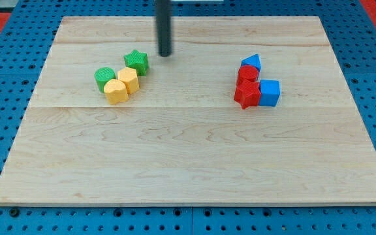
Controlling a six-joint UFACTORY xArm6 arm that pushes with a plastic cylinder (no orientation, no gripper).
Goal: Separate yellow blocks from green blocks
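Observation:
A green star block [136, 62] sits at the upper left of the wooden board [188, 150]. Touching it below-left is a yellow hexagon block [128, 79], with a second yellow block [115, 91] against it at lower left. A green round block [104, 78] touches the yellow blocks on their left. My tip [166, 54] is just to the right of the green star and slightly above it, apart from it by a small gap.
On the view's right stands a second cluster: a blue block [252, 62] at top, a red block [247, 74], a red star block [246, 94] and a blue cube [269, 93]. Blue pegboard surrounds the board.

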